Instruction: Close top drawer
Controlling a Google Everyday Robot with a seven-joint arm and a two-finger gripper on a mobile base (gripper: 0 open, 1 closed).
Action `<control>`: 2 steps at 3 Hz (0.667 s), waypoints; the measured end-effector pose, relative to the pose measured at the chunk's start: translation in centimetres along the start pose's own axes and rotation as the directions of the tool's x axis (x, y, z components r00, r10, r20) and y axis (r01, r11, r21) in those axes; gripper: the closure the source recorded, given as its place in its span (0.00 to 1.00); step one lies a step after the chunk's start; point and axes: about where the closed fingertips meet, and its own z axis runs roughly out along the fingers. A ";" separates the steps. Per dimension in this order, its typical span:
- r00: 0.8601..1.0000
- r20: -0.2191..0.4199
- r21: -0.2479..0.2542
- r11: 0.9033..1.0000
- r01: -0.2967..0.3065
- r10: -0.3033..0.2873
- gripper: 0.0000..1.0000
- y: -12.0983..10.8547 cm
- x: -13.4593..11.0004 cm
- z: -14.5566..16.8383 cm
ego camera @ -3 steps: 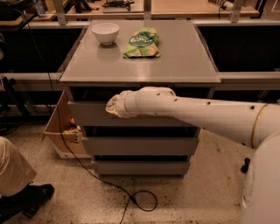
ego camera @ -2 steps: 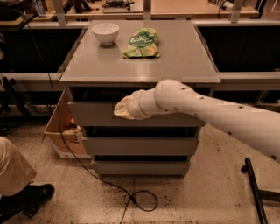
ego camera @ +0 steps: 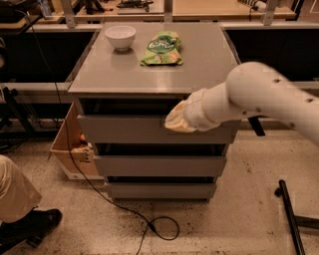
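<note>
My claw (ego camera: 177,123) has slid to the right along the top drawer (ego camera: 124,130) since a moment ago. Then it sat near the left part of the grey front; now it lies against the upper edge, right of the middle. My elbow has swung out to the right and looms larger in the view, so the forearm reaches in from the right edge. Whether the claw is open or closed I cannot tell; only its pale, rounded end shows. The drawer has hardly changed: its tall flat front sits under the cabinet top (ego camera: 119,74) with a dark gap above it, so it is not yet fully in. The bowl and the bag have not moved.

On the grey cabinet top a white bowl (ego camera: 120,36) stands at the back left. A green snack bag (ego camera: 162,48) lies just beside it to the right, near the back edge. Below the top drawer come the middle drawer (ego camera: 159,165) and the bottom drawer (ego camera: 159,190), both with shorter fronts.

The floor is speckled and pale. A black cable (ego camera: 124,208) runs down the cabinet's left side and ends in a loop in front of it. An open cardboard box (ego camera: 64,144) leans by the cabinet's left side. A person's trouser leg (ego camera: 15,194) and dark shoe (ego camera: 35,226) show at the lower left. A black stand leg (ego camera: 291,219) lies on the floor at the right. Behind the cabinet runs a workbench (ego camera: 199,9) with a wooden top.
</note>
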 end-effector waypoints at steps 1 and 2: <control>0.998 -0.067 0.068 0.998 0.012 -0.007 1.00 -2.2 1.2 -6.5; 0.998 -0.070 0.070 0.997 0.012 -0.008 0.82 -2.3 1.1 -6.9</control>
